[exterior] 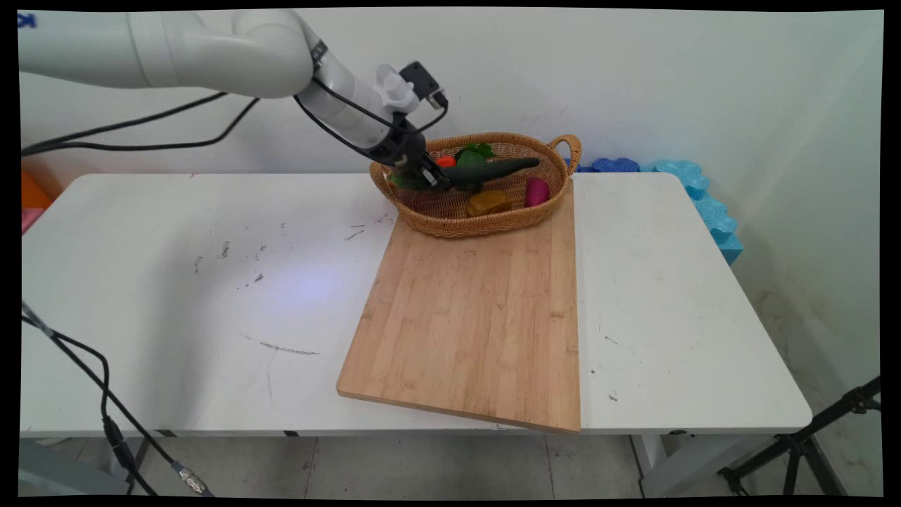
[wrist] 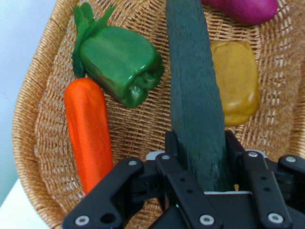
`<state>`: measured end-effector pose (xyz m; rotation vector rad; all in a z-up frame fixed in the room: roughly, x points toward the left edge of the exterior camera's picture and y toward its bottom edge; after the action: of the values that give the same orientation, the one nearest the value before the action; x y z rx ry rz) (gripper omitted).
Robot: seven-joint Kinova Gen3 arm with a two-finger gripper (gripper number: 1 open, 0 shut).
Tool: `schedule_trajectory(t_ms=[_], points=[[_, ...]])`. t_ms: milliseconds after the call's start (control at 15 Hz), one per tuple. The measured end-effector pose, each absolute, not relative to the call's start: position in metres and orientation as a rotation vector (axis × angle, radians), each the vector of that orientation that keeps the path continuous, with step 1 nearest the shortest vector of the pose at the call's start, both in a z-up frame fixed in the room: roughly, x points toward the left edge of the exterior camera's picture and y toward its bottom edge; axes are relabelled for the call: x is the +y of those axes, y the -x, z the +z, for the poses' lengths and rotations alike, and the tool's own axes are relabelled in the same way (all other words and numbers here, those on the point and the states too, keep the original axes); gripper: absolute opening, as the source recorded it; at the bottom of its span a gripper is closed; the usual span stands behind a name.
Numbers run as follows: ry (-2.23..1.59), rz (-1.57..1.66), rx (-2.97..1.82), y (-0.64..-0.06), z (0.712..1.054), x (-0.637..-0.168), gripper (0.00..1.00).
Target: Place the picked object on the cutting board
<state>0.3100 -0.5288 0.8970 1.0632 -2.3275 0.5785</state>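
Observation:
My gripper (exterior: 433, 179) reaches into the left end of a wicker basket (exterior: 450, 222) and is shut on a long dark green cucumber (exterior: 496, 170). In the hand view the cucumber (wrist: 195, 95) runs up from between the fingers (wrist: 174, 148), gripped near its end. Beside it lie a green bell pepper (wrist: 121, 62), an orange carrot (wrist: 88, 131), a yellow-brown potato-like piece (wrist: 236, 81) and a magenta vegetable (wrist: 243, 9). In the main view the potato-like piece (exterior: 488, 203) and magenta vegetable (exterior: 536, 191) rest on the basket floor.
The basket stands on the far end of a wooden cutting board (exterior: 471, 324) that lies across the white table (exterior: 176, 296). Blue foam pieces (exterior: 704, 204) sit at the table's far right edge. Black cables (exterior: 141, 134) hang from the arm.

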Motion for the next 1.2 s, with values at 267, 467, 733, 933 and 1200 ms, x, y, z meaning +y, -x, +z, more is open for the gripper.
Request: schedule_trajectory(t_ms=[267,467,733,933,1200], points=[[-1.006,0.585,-2.337,-0.316,0.923,-0.501,0.0],[-0.959,0.579,-2.348,-0.321,0.938,-0.475,0.0],[-0.894,0.55,-2.369,-0.326,0.95,-0.438,0.0],[-0.837,0.507,-2.39,-0.328,0.953,-0.409,0.0],[-0.736,0.433,-2.418,-0.33,0.948,-0.368,0.0]])
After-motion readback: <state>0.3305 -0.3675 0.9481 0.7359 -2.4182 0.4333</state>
